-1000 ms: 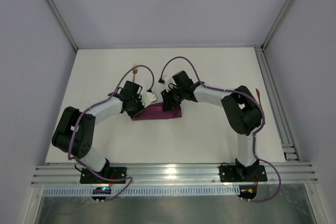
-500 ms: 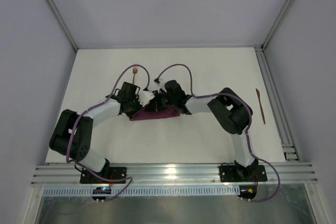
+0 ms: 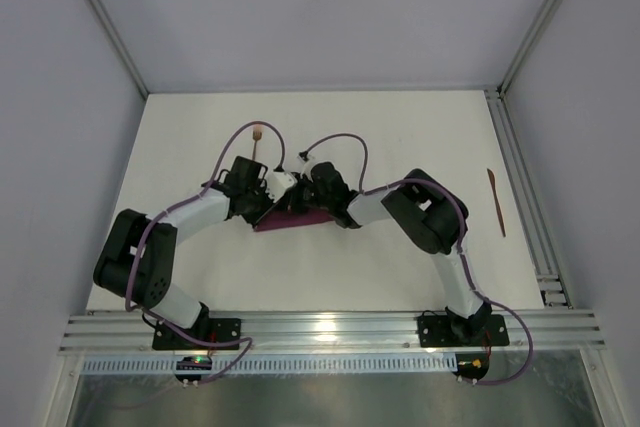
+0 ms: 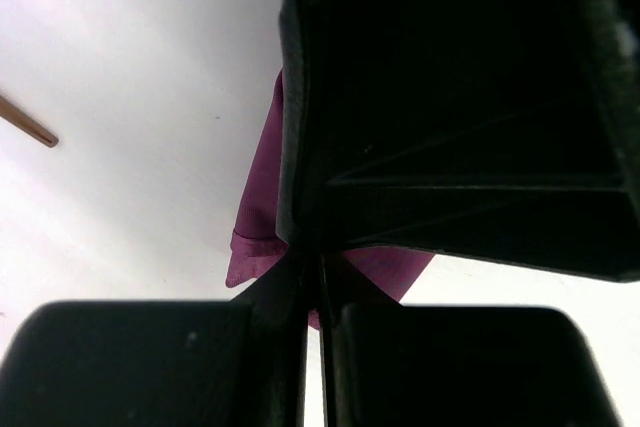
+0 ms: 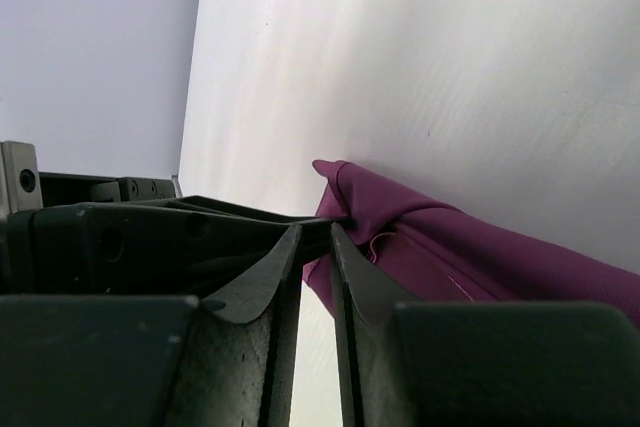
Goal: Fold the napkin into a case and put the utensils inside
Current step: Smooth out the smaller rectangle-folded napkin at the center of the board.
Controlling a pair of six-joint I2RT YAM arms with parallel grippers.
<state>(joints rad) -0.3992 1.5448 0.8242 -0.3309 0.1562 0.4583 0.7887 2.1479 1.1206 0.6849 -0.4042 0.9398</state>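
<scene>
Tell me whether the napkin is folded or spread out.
Folded. The napkin lies as a narrow magenta strip, and the right wrist view shows layers doubled over at its end.

A deep magenta-purple cloth napkin [image 3: 297, 220] lies folded into a narrow strip mid-tabletop [image 3: 400, 137]. A small copper-brown fork [image 3: 258, 137] lies just beyond it. A thin copper-brown utensil [image 3: 496, 202] lies well apart, far right.
</scene>
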